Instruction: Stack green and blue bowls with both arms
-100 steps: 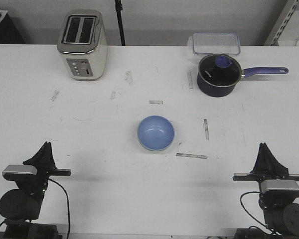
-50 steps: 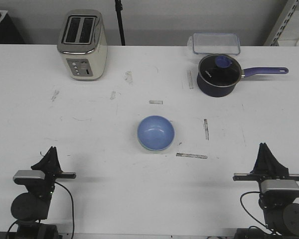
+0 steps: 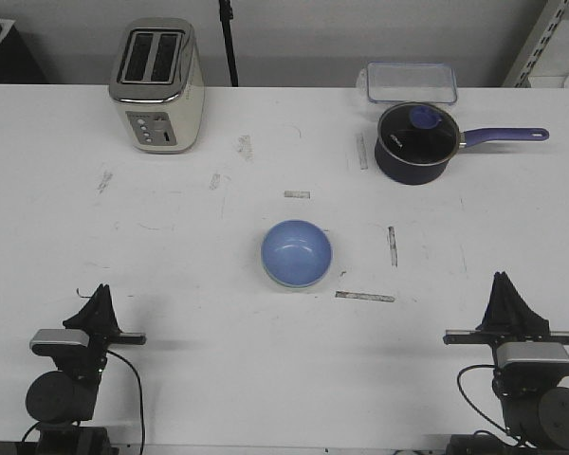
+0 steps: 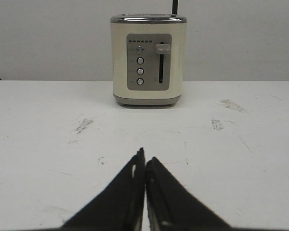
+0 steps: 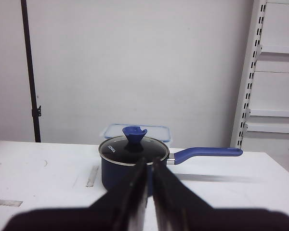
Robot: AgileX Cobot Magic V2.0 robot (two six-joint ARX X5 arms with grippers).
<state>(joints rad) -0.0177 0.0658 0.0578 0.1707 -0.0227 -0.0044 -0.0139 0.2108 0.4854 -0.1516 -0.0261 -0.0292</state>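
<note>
The blue bowl sits upright in the middle of the table. A thin pale green edge shows under its near rim, so it looks nested in the green bowl. My left gripper is at the near left edge, shut and empty, pointing at the toaster. My right gripper rests at the near right edge, shut with nothing held, pointing at the saucepan. Both grippers are far from the bowls, which appear in neither wrist view.
A cream toaster stands at the back left. A dark navy saucepan with a glass lid and blue handle is at the back right, a clear lidded box behind it. Tape strips mark the table around the bowls.
My left arm has lowered. The right arm and the bowls have not moved.
</note>
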